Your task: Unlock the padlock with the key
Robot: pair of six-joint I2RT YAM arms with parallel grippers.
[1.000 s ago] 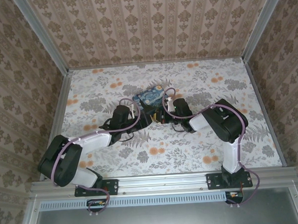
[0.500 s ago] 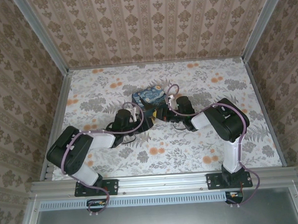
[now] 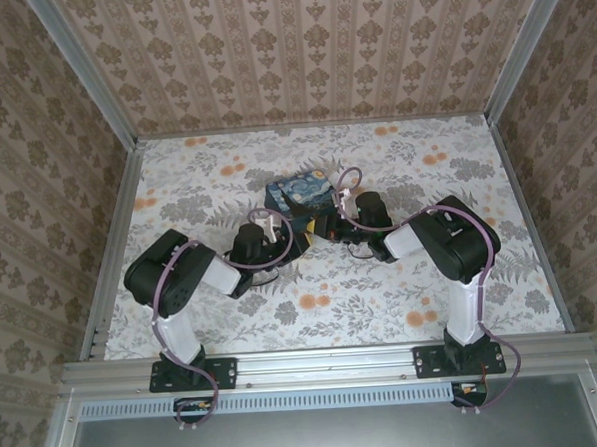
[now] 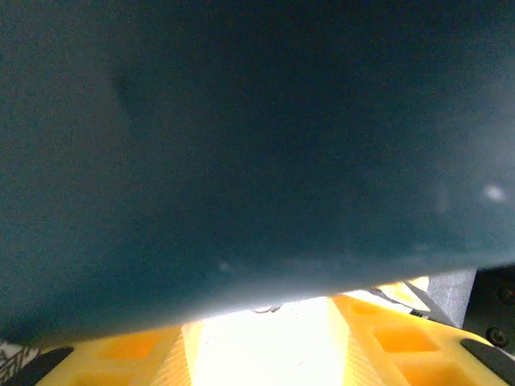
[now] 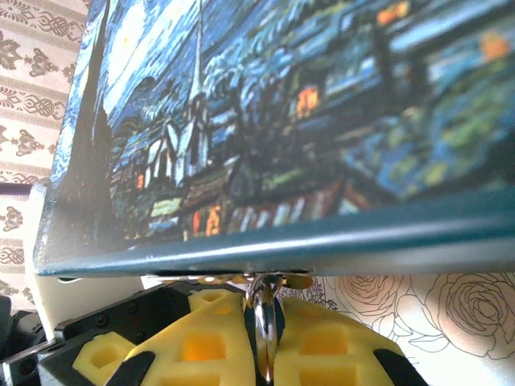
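Since one second ago, the left arm (image 3: 186, 279) has folded its elbow in toward the centre, and the painted box (image 3: 299, 193) has turned squarer to the near edge.

I log the surface (image 3: 431, 277) as a floral print with grey leaves and orange blossoms. Patterned wallpaper walls (image 3: 300, 53) close it in on three sides, with aluminium rails at the edges.

Against the half-second frame, the box and the right arm (image 3: 450, 241) keep the same pose.

From above, the left tool (image 3: 279, 227) and the right tool (image 3: 326, 225) meet at the box's near side. The padlock lies somewhere in the dark cluster (image 3: 303, 226) between them, too small to separate.

The right wrist view adds detail the overhead lacks. The right tool's yellow pads (image 5: 209, 346) are closed on the key (image 5: 264, 326), seen edge-on, its tip up at the box's lower rim.

The left wrist view gives a dark teal face of the box and two yellow pads (image 4: 402, 342) standing apart around glare. That tool grips nothing yet.
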